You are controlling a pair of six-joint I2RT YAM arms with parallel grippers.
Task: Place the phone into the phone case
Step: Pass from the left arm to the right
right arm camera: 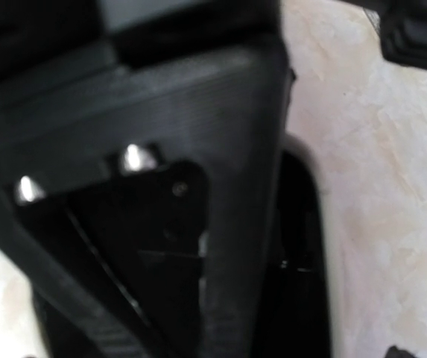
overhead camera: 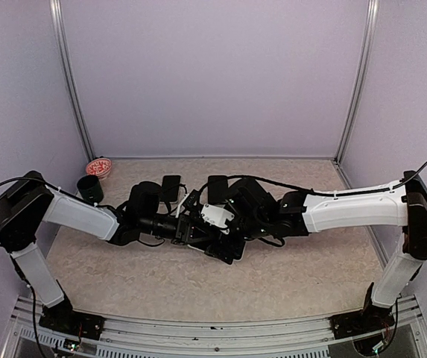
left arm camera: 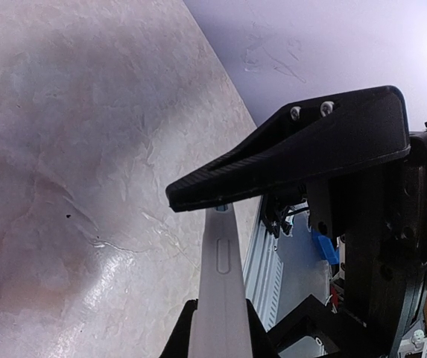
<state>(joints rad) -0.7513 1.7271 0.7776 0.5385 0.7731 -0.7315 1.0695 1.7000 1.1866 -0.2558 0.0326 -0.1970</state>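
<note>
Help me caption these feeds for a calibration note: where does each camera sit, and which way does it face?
Top external: above and behind the arms, looking down at the table; both arms show, with the left gripper and right gripper meeting mid-table.
Left wrist: on the left arm, looking along its fingers, which hold the phone edge-on, toward the table.
Right wrist: a blurred close-up; its own finger fills the view, table at right.
Shared: top external and left wrist both show the left gripper.

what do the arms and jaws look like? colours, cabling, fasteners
Left arm and right arm: white link shells, black joint housings, thin black cables looping out at each shoulder. The jaws are black, wedge-shaped, finely ribbed, each fixed with two silver screws. No markings readable.
</note>
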